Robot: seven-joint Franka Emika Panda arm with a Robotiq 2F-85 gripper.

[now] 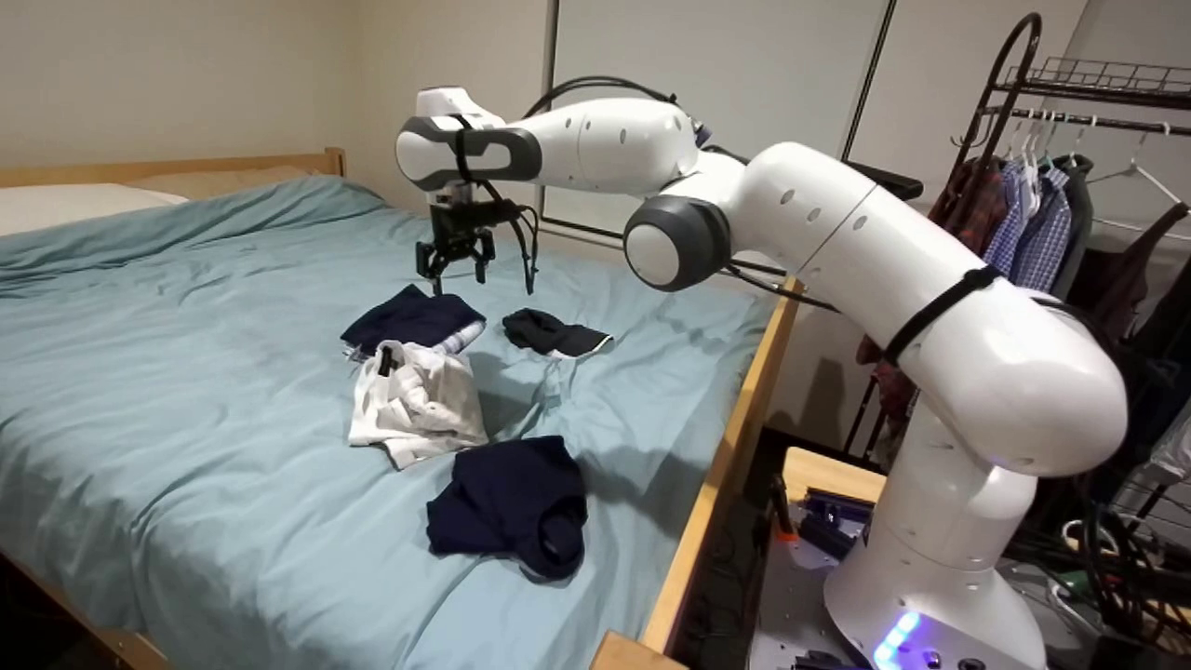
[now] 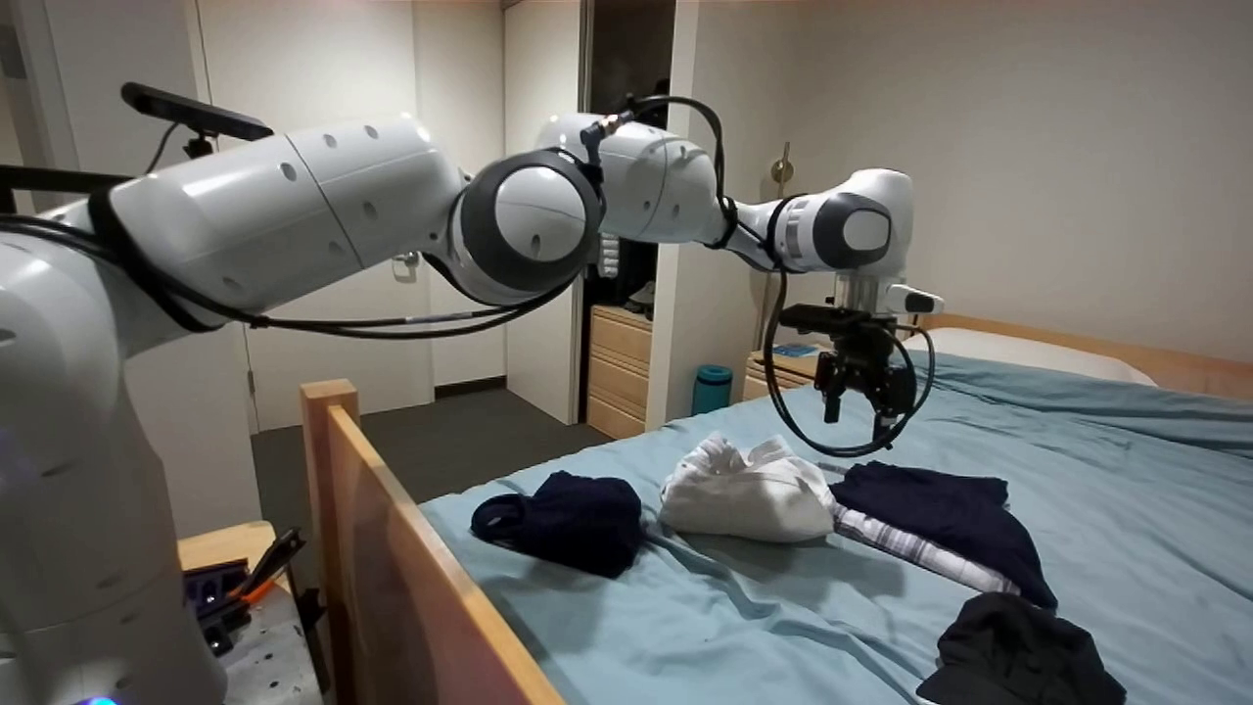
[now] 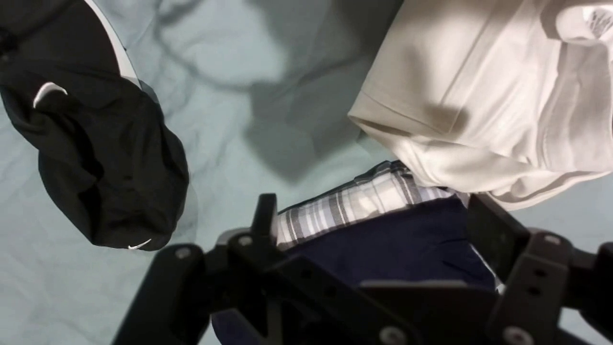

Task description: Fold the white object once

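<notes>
The white object [image 1: 419,409] is a rumpled cream-white garment lying bunched on the blue bed. In an exterior view [image 2: 749,499] it shows as a low heap with raised folds on top. In the wrist view it fills the upper right [image 3: 455,96], with a collar or tag part cut off by the frame's edge. My gripper [image 1: 457,276] hangs in the air above the navy and plaid stack, beside the white object and apart from it. It also shows in an exterior view [image 2: 858,423]. In the wrist view [image 3: 373,211] its fingers are wide apart with nothing between them.
A folded navy garment [image 1: 405,321] on plaid cloth [image 3: 349,208] touches the white object. Another navy garment [image 1: 512,502] lies on its opposite side. A black cap [image 3: 110,163] lies nearby. A wooden bed rail [image 1: 735,447] runs between bed and robot base.
</notes>
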